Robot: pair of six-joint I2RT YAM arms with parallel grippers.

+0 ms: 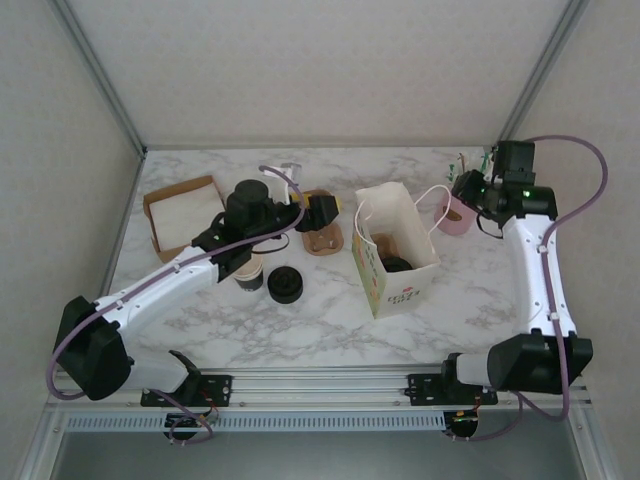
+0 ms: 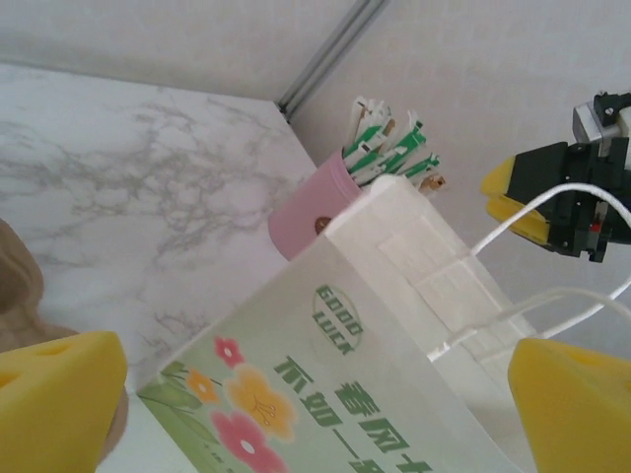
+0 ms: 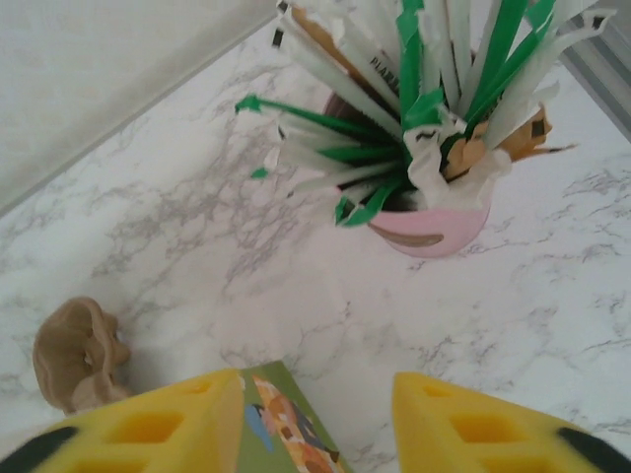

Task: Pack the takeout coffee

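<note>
Marble table point(image 1: 300, 330); black-lidded takeout coffee point(image 1: 398, 264) in bag point(image 1: 392, 292).

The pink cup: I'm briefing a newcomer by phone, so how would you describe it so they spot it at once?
On the marble table, find the white paper bag standing at the centre. Just past its far right corner stands the pink cup, the only pink container, bristling with green-and-white wrapped straws.

The open paper bag point(image 1: 398, 296) stands on the marble table point(image 1: 300, 330), the takeout coffee point(image 1: 397, 264) dark inside it. The left hand point(image 1: 330, 211) hovers near the bag.
</note>
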